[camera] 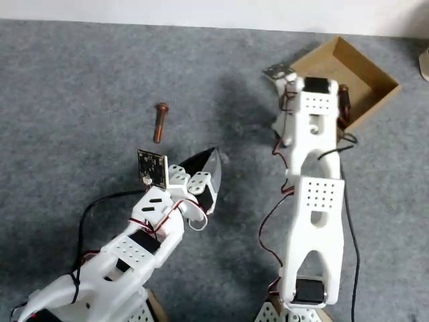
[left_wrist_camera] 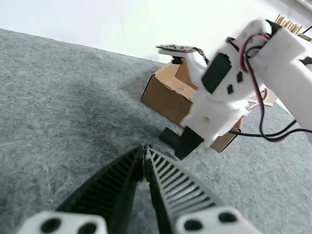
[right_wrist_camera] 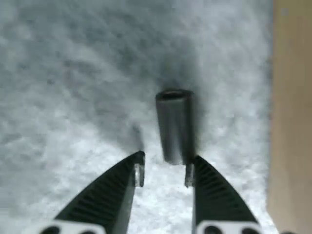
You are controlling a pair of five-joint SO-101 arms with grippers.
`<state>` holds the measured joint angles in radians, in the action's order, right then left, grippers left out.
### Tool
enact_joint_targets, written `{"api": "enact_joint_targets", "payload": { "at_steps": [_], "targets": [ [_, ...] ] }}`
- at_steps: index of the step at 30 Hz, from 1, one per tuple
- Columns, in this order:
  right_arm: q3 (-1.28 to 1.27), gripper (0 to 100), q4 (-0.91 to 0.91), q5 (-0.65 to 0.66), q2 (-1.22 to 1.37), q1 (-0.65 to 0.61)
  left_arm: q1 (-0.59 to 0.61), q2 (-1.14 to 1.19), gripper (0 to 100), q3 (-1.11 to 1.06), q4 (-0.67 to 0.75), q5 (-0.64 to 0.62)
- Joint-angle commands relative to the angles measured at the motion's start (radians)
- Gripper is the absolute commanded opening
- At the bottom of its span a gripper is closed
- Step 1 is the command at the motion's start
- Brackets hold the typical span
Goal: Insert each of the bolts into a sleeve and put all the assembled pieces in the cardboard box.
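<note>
The bench (camera: 80, 80) is covered with a grey felt-like cloth. On it lies a copper-coloured metal bolt (camera: 160, 123), well apart from both arms. In the high view its long axis runs almost straight away from the arms' bases, with the head at the far end and the shaft pointing back toward the left pincer (camera: 213, 155). The black ribbed fingers (left_wrist_camera: 168, 175) of that pincer are pressed together, with nothing between them, and it hangs well above the cloth, near the bolt but not touching it.

The right pincer (right_wrist_camera: 164, 170) is spread a little over a dark grey metal sleeve (right_wrist_camera: 174, 124). The sleeve lies flat, and its long axis is in line with the pincer. Its open mouth faces away from the pincer, and its near end sits between the two fingertips, closer to one of them. The sleeve is just beside the outer wall of the brown cardboard box (right_wrist_camera: 292, 122), on the cloth and not inside the box.
</note>
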<state>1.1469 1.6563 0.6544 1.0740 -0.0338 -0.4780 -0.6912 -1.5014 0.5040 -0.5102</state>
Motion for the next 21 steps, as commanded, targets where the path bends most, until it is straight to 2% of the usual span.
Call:
{"api": "enact_joint_targets", "payload": {
  "at_steps": [1, 10, 15, 21],
  "targets": [
    [0.051, 12.1, 0.041, 0.015, -0.021, -0.027, 0.004, -0.001, 2, 0.008, -0.002, 0.008],
    [0.045, 12.1, 0.013, 0.015, -0.016, -0.022, 0.004, -0.001, 2, 0.008, -0.002, 0.008],
    [0.045, 18.6, -0.024, 0.015, -0.016, -0.013, 0.004, -0.001, 2, 0.008, -0.002, 0.008],
    [0.042, 19.0, -0.015, 0.015, -0.016, -0.01, 0.004, -0.001, 2, 0.008, -0.002, 0.009]
  ]
}}
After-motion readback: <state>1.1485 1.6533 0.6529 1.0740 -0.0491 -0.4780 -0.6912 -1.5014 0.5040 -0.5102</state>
